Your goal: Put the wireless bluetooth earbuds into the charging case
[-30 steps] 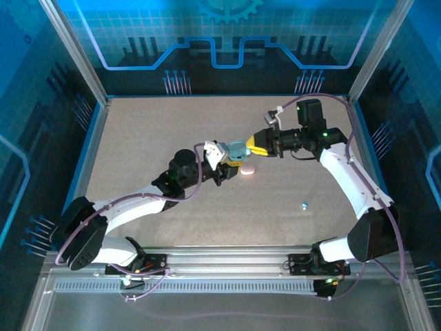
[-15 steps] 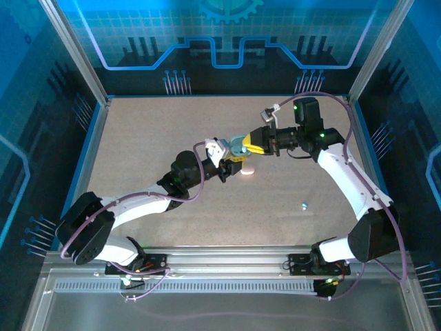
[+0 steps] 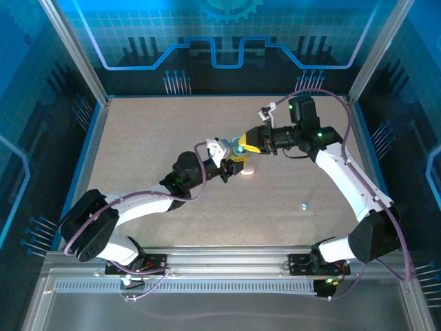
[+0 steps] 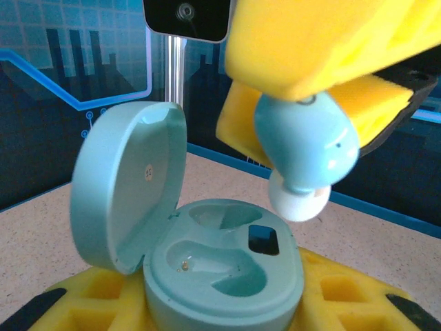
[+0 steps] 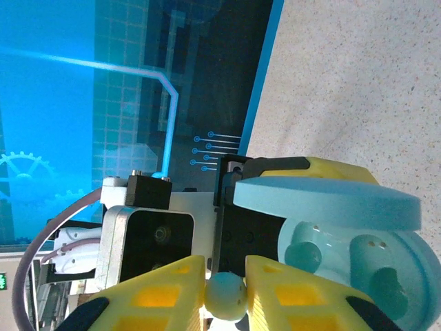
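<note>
**Earbud poised just above an open charging case held between two robot arms**

Two robot arms meet nose to nose over the middle of a speckled counter [image 3: 138,152]. The left jaws are clamped on a pale teal, oval charging case [image 4: 227,276], gripping it low between yellow foam pads [image 4: 344,296] with its base down. Its lid [image 4: 127,186] stands open and nearly upright, on the left as the left wrist camera sees it. Two moulded wells [image 4: 213,265] lie one behind the other along the hinge line, and both look empty.

The right jaws pinch a pale blue earbud [image 4: 306,148] by its rounded body. The earbud hangs just above the case without touching it, offset toward the rim opposite the lid. Its long axis runs close to vertical, slightly tilted. Its white rubber tip [image 4: 296,201] points down toward the case.

The right arm is the nearer one, since it already carries the earbud. The coming move looks like a small shift toward the lid and then a short descent into a well, while the left arm only has to hold the case steady. Which well suits this earbud cannot be told from here.

A pink case [image 3: 248,169] lies on the counter just below the meeting jaws. A tiny blue piece [image 3: 304,205], probably another earbud, lies well apart toward the right arm.
</note>
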Action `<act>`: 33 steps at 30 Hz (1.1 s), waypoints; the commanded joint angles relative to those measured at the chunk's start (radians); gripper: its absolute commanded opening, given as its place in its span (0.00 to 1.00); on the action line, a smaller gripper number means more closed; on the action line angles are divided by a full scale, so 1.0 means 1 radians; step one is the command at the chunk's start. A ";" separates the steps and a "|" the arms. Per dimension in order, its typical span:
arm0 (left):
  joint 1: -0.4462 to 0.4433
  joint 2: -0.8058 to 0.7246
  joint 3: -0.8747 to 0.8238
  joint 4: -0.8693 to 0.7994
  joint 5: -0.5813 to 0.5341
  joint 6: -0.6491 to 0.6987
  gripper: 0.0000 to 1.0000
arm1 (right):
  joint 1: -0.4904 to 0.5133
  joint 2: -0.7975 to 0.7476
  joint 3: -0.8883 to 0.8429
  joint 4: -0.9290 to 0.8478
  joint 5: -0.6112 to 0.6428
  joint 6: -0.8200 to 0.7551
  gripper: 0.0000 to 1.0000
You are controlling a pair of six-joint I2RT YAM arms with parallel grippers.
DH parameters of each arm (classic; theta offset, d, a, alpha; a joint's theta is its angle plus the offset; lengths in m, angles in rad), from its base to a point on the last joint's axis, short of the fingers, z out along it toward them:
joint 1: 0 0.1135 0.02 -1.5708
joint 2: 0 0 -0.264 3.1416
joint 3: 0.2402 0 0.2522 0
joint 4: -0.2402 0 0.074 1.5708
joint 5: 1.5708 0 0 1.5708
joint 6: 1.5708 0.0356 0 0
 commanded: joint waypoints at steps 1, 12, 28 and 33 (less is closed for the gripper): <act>-0.009 0.004 0.034 0.064 0.025 -0.014 0.37 | 0.021 0.020 0.031 -0.049 0.029 -0.041 0.23; -0.009 0.005 0.030 0.083 0.048 -0.016 0.37 | 0.039 0.044 0.048 -0.101 0.084 -0.081 0.23; -0.009 0.000 0.030 0.089 0.044 -0.009 0.36 | 0.062 0.070 0.085 -0.212 0.168 -0.146 0.23; -0.009 -0.003 0.027 0.090 0.044 -0.009 0.36 | 0.069 0.074 0.109 -0.251 0.212 -0.165 0.25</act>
